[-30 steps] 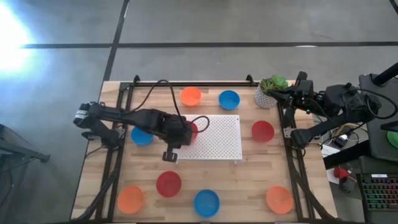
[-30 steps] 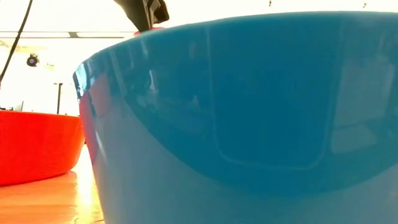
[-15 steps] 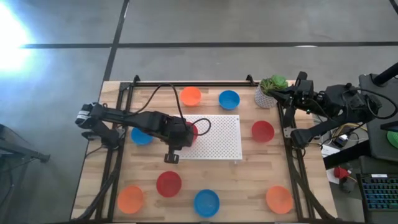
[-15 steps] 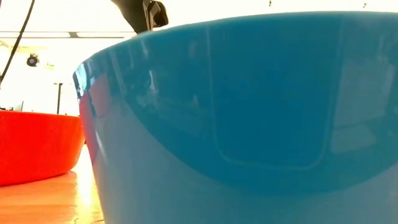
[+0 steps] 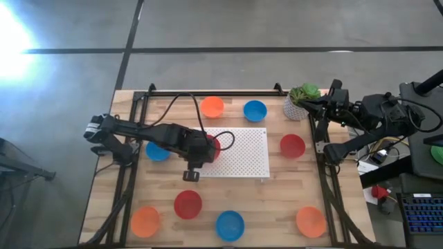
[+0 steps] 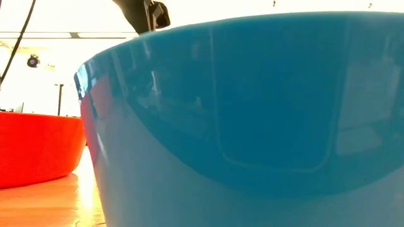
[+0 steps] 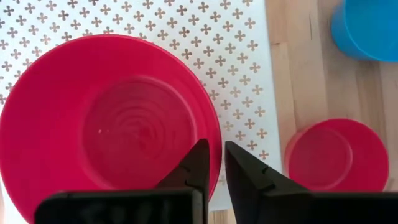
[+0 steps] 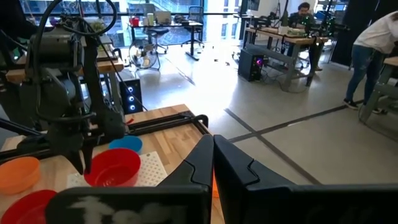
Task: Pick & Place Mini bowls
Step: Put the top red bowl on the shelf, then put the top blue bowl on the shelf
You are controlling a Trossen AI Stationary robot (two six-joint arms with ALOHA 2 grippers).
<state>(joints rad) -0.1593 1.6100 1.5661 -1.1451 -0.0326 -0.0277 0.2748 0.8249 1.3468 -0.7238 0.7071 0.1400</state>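
A red mini bowl [image 7: 109,124] is in the air above the left part of the white perforated board [image 5: 242,153]. My left gripper [image 7: 214,163] stands over the bowl's rim, pointing steeply down, one finger inside the bowl and one outside, with a narrow gap between the tips. The right wrist view shows that gripper [image 8: 87,158] at the same red bowl [image 8: 113,167]. My right gripper [image 8: 212,157] is shut on nothing, held high and level at the table's far right, beside the plant pot [image 5: 302,102]. My left gripper points at the red bowl's rim [image 7: 219,140] from above, one finger [image 7: 198,163] inside and the other outside. The gap between the tips looks wider than the rim, and I cannot tell whether either finger touches it. The bowl is in the air above the board.
Other mini bowls lie around the board: orange [image 5: 212,106] and blue [image 5: 255,110] far, red [image 5: 292,146] right, blue [image 5: 157,151] left, and red [image 5: 187,204], orange [image 5: 145,220], blue [image 5: 230,225], orange [image 5: 310,221] near. The blue one [image 6: 252,126] fills the low view.
In the low view, a thin red edge of the bowl showed under my left gripper a second ago. It has dropped out of sight behind the blue bowl. My left arm has shifted only slightly.
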